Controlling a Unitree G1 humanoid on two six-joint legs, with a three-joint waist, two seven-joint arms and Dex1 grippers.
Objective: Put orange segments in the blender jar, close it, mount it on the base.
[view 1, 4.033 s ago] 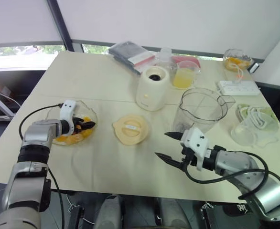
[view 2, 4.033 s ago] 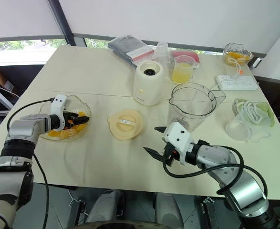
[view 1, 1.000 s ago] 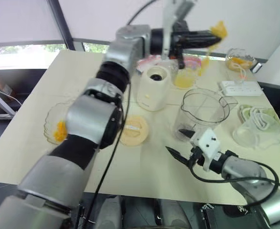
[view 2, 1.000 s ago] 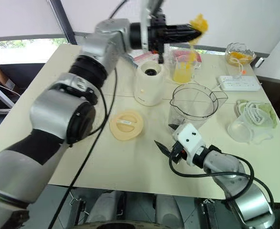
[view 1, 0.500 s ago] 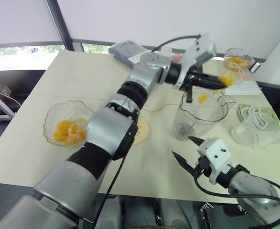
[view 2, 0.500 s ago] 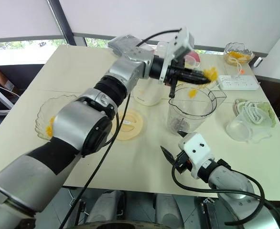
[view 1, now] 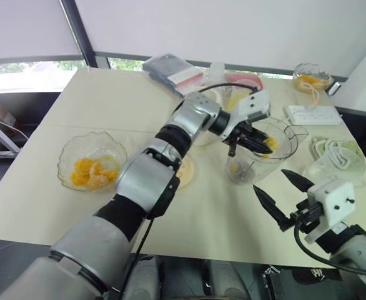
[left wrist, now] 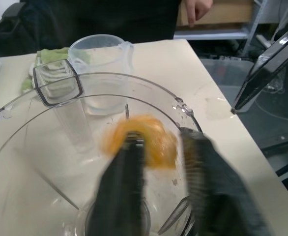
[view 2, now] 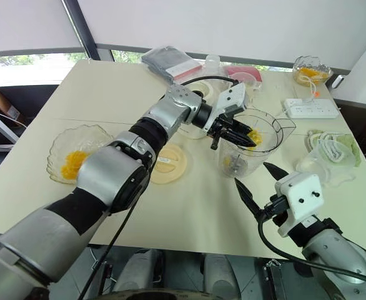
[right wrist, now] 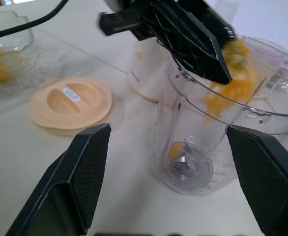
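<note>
**Left gripper** [view 2: 240, 139]: lowered into the mouth of the blender jar [right wrist: 203, 147], with its fingers [left wrist: 122, 191] opening to let go of one orange segment [left wrist: 144, 142].
- The fingers are smeared in the left wrist view, so the exact contact points on the segment are hard to make out.
- The segment sits between the fingers, below the jar rim and well above the jar floor.
- In the right wrist view the segment shows at the finger ends, through the clear wall.

**Blender jar:** upright on the table [view 1: 108, 106], with its mouth open.
- A smaller orange piece [right wrist: 175, 150] lies at the bottom, beside the blade hub.
- The hub itself is indistinct through the wall.

**Right gripper** [view 1: 281, 191]: fingers spread wide and empty. It is held above the table on the near side of the jar, apart from it.

**Lid** [right wrist: 70, 104]: flat on the table, beside the jar on the robot's left. In the head views the left arm crosses over part of it.

**Base** [right wrist: 145, 76]: stands behind the lid and jar. It is largely covered by the left arm in the head views and cut off by the left gripper in the right wrist view.

**Glass bowl** [view 1: 67, 156]: on the left of the table, well apart from the jar. It holds a pile of segments [view 1: 86, 172].

**Beyond the jar:** a clear cup [left wrist: 100, 51] stands on the table. At the table's far edge a person's hand [left wrist: 196, 7] is cut off by the frame.
</note>
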